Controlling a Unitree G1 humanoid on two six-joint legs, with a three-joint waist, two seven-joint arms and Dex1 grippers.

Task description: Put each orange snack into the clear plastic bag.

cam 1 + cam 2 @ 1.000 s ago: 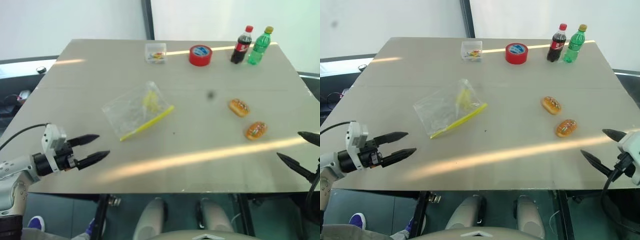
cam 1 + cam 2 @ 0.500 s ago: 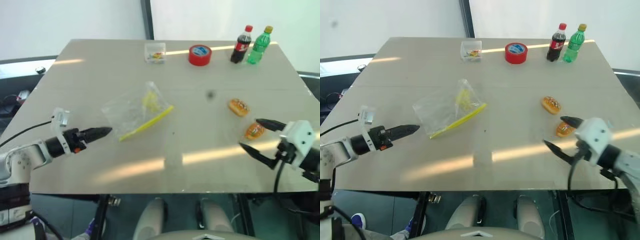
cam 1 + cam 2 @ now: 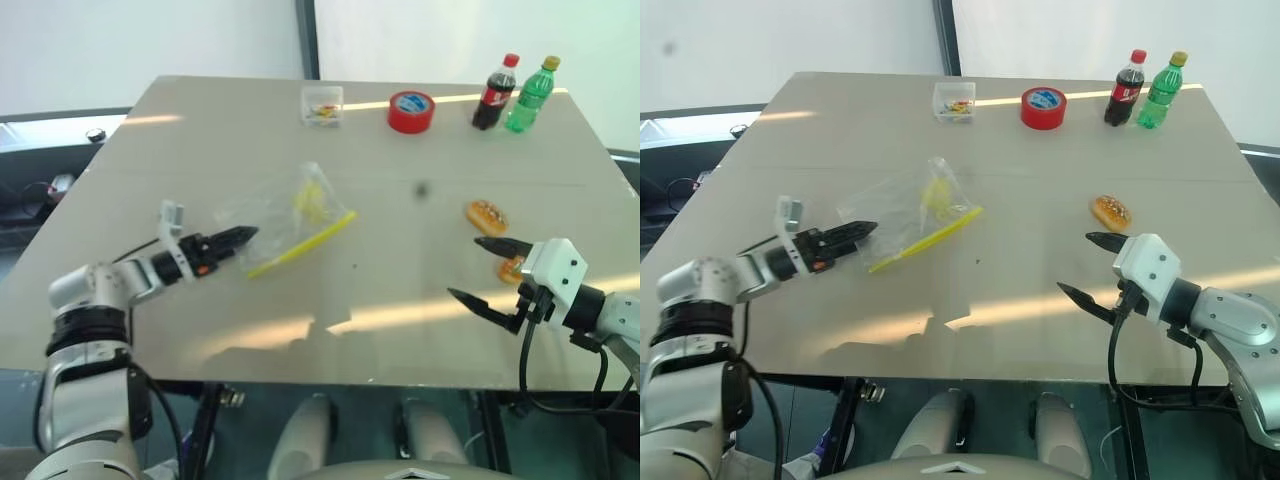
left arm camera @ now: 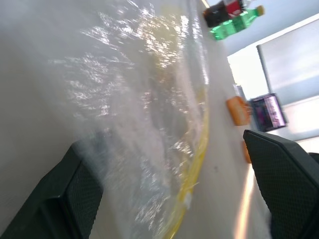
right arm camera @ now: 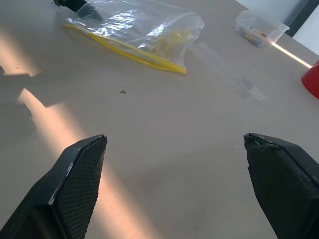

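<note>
One clear bag (image 3: 285, 215) lies left of the table's (image 3: 400, 290) middle, crinkly, with a yellow strip along its mouth slanting from near-left to far-right. The left gripper (image 3: 236, 239), fingers spread, has its tips at the bag's near-left edge. Two orange snacks lie at right: one oval (image 3: 487, 215), one (image 3: 512, 268) half hidden behind the right gripper (image 3: 484, 272), also spread wide. Two bottles (image 3: 512, 80) stand at the far right.

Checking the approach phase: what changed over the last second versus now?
The left gripper reached in from the table's near edge to the clear plastic zip bag, jaws open. The right gripper swung inward, open, beside the two oval orange snacks. Nothing was grasped. Bag, snacks, red tape roll and bottles stayed put.
</note>
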